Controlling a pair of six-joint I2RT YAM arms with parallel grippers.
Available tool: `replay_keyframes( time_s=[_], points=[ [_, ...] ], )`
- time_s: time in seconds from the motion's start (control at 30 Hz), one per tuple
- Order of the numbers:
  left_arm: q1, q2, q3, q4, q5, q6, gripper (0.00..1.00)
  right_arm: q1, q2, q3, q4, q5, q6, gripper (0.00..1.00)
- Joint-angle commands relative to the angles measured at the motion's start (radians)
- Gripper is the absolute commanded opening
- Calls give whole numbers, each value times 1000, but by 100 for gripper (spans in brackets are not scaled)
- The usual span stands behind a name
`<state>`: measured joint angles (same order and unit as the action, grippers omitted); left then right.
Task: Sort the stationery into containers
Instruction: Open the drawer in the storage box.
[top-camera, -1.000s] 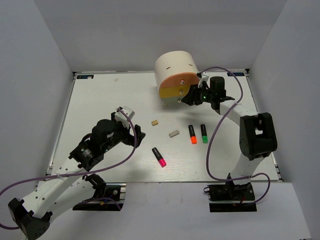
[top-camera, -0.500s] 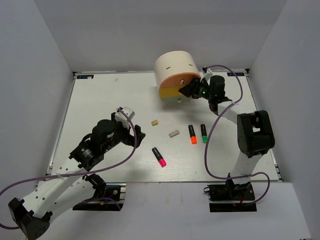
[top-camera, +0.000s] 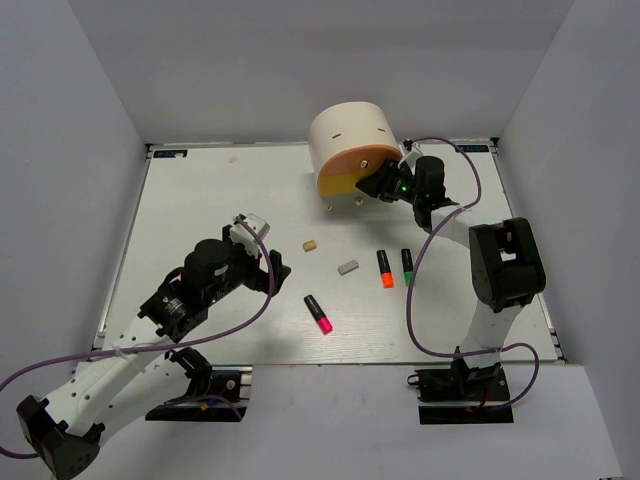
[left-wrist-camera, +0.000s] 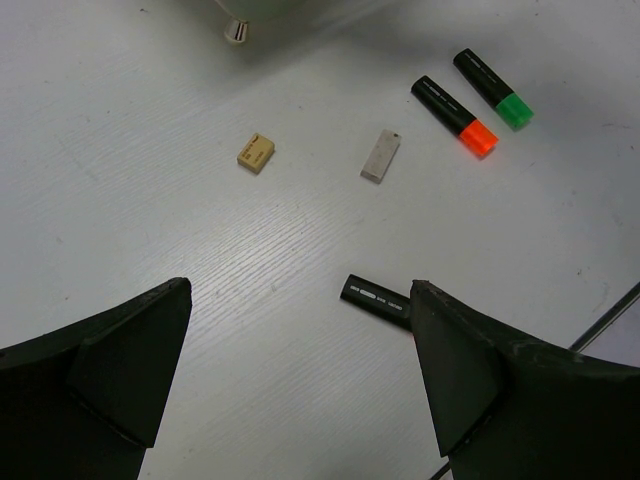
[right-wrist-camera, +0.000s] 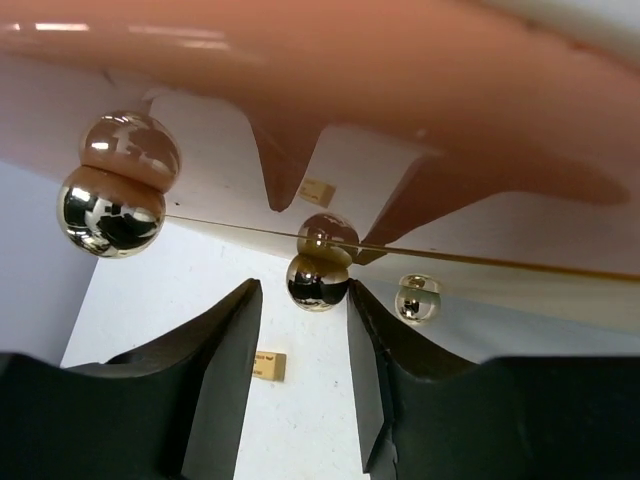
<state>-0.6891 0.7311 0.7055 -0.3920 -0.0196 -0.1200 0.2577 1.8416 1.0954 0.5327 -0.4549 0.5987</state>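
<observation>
The cream organiser (top-camera: 349, 133) stands at the back, its salmon-orange drawer (top-camera: 358, 161) above the yellow one (top-camera: 334, 184); the grey-green drawer is at the bottom. My right gripper (top-camera: 384, 183) is at its front face. In the right wrist view its open fingers (right-wrist-camera: 222, 362) straddle a shiny knob (right-wrist-camera: 318, 277); I cannot tell which drawer it belongs to. My left gripper (top-camera: 266, 262) is open and empty above the table. On the table lie a tan eraser (top-camera: 311, 244), a grey eraser (top-camera: 348, 267), and orange (top-camera: 385, 268), green (top-camera: 408, 266) and pink (top-camera: 318, 314) highlighters. No pens show.
The left wrist view shows the tan eraser (left-wrist-camera: 255, 153), grey eraser (left-wrist-camera: 380, 156), orange highlighter (left-wrist-camera: 455, 116), green highlighter (left-wrist-camera: 494, 90) and the pink one's black body (left-wrist-camera: 378, 296). Two more knobs (right-wrist-camera: 110, 205) (right-wrist-camera: 418, 297) flank the straddled one. Grey walls enclose the table.
My right gripper has shifted a little and turned at the organiser's front face. The left arm and the loose items have not moved.
</observation>
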Motion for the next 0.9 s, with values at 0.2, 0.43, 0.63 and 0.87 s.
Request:
replay_keyframes(
  time_s=[0.2, 0.43, 0.63, 0.87],
  points=[
    [3, -13, -6, -4, -16, 5, 100, 3, 4, -22, 99, 9, 32, 30],
    [3, -13, -6, -4, -16, 5, 100, 3, -41, -97, 136, -13, 38, 19],
    [3, -13, -6, -4, -16, 5, 100, -1, -136, -199, 154, -25, 36, 19],
    [3, -13, -6, -4, -16, 5, 100, 2, -203, -296, 156, -31, 36, 20]
  ],
)
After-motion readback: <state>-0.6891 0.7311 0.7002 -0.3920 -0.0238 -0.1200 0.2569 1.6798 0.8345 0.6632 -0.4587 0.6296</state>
